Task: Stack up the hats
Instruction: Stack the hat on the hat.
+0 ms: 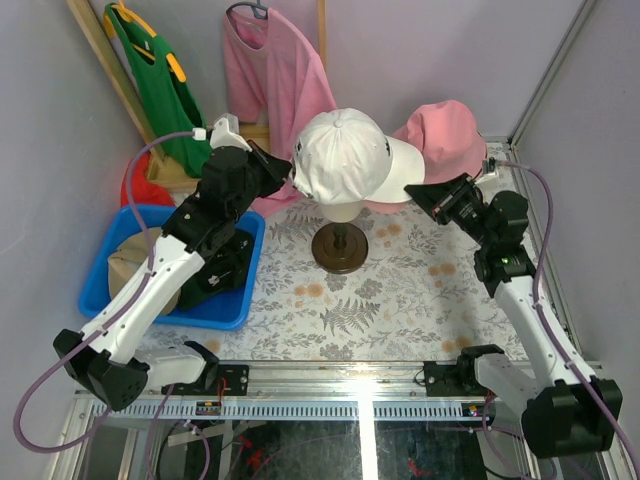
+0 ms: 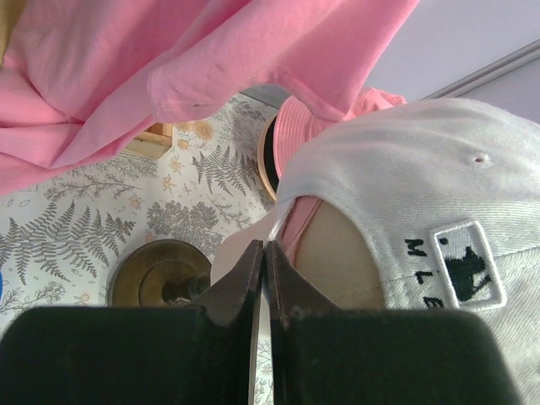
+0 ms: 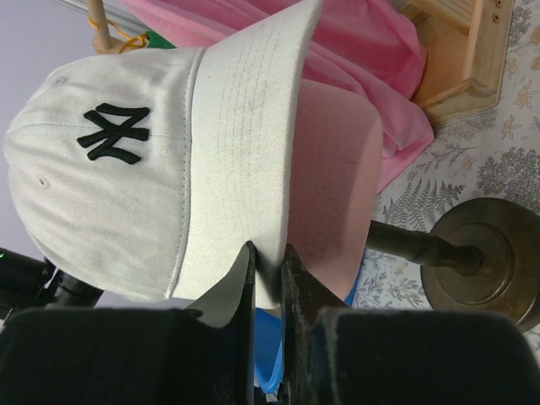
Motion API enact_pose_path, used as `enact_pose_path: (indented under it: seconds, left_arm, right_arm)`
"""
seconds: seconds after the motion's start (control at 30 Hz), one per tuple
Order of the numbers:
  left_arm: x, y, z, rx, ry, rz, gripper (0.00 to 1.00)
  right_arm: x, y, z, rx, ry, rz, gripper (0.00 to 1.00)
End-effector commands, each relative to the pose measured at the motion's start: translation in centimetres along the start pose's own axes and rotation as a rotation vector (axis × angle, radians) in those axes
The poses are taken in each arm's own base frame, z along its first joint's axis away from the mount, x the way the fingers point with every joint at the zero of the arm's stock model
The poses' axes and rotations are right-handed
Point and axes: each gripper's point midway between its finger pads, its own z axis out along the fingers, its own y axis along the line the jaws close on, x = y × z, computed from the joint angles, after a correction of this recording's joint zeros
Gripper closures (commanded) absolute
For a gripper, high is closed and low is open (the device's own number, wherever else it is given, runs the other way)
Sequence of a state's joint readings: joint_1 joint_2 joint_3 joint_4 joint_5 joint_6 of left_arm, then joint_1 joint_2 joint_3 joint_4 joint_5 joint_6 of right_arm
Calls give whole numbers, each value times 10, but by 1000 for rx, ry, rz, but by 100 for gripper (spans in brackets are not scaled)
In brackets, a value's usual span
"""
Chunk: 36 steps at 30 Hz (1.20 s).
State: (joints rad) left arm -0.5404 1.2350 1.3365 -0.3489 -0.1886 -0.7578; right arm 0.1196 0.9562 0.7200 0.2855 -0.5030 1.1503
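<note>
So the right claw (image 3: 268, 253) is clamping down on the brim of the white cap (image 3: 110, 194), with its fingers pinching the edge from both sides. Right under that brim, the brim of the pink cap (image 3: 329, 186) is peeking out, so the white one is sitting on top of the pink one. Both are riding on the dummy head (image 2: 337, 261), which is standing on its round stand (image 3: 485, 253) mid-table.

The left claw (image 2: 263, 249) is squeezed all the way closed at the back of the white cap, tips touching the rear rim. Honestly can't tell if it's actually pinching any fabric.

Further out, the pink bucket hat (image 1: 445, 135) is lying at the back right of the table (image 1: 400, 300), just behind the white brim. A pink shirt (image 1: 275, 75) is hanging at the back. Off to the left, a blue bin (image 1: 100, 285) is holding some tan and dark stuff, partly hiding behind the left arm.
</note>
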Motion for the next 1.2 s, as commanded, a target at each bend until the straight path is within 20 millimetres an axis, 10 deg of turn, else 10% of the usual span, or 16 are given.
enact_pose_path:
  seconds: [0.0,0.57,1.17]
  left_arm:
    - [19,1,-11,21,65,-3,100]
    - [6,4,-15,-4,13,-10,90]
    - [-15,-3,-16,-15,-55,-26,63]
  right_arm:
    - [55,-115,-3,394,249,51,100]
    - [30,-112,13,382,255,55,100]
    - [-16,-54,9,238,156,12,57]
